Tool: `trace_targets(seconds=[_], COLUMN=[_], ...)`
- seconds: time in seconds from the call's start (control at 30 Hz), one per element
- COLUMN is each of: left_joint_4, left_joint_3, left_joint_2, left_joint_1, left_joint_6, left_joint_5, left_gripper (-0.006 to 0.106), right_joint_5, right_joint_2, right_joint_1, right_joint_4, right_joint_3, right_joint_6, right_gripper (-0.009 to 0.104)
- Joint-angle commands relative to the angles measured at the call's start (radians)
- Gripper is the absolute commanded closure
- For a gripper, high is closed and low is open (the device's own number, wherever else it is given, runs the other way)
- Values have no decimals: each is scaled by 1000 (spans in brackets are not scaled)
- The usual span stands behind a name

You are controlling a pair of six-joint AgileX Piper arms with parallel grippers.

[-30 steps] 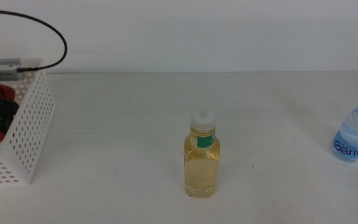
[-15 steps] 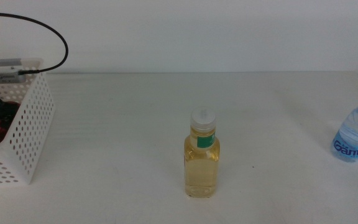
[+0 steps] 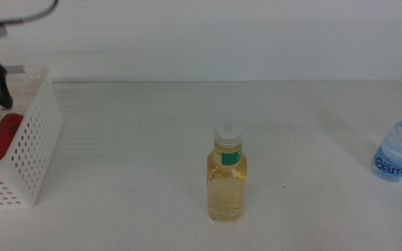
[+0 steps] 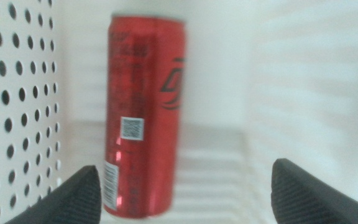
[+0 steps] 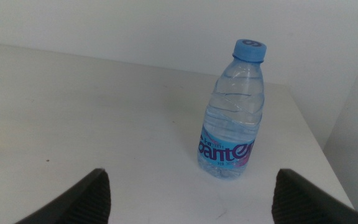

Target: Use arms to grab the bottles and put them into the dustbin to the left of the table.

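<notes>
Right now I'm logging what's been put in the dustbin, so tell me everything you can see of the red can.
The red can is a slim, glossy metal drinks can with a dark logo, a small square code and a white printed panel. It lies on its side on the dustbin floor, close beside a perforated wall. The open left gripper hovers above, not touching it.

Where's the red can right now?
The red can lies inside the white dustbin at the table's left edge in the middle view. The open left pincer hangs just above it.
</notes>
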Motion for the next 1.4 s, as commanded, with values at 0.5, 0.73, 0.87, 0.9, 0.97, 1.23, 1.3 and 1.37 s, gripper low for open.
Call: trace_targets(seconds=[0.5,0.73,0.87,0.9,0.97,1.23,1.3,1.37], left_joint_4=[-55,-57,-88,-100,-125,-213,-251,-310], left_joint_3=[323,582,734,776,852,1161,1222,1267], left_joint_2=[-635,-855,-968,-998,-1049,-1202,-1213,-1216], left_joint_1=[-269,-356,-378,-385,-402,-477,-486,-489], left_joint_6=[-70,-70,-57,-50,-27,8,6,6], left_joint_5=[-187,-361,-486,-524,-597,-922,-971,-999], left_gripper=[10,10,10,10,10,10,10,10], right_joint_5=[-80,-80,-80,-80,-80,-80,-80,-80], right_joint_2=[-27,-27,-27,-27,-27,-27,-27,-27], right_joint_1=[-7,-7,-7,-7,-7,-7,-7,-7], right_joint_4=[-5,-5,-5,-5,-5,-5,-5,-5], right_joint_3=[-9,-9,-9,-9,-9,-9,-9,-9], right_joint_6=[-5,-5,-5,-5,-5,-5,-5,-5], right_gripper=[27,27,27,27,27,27,27,27])
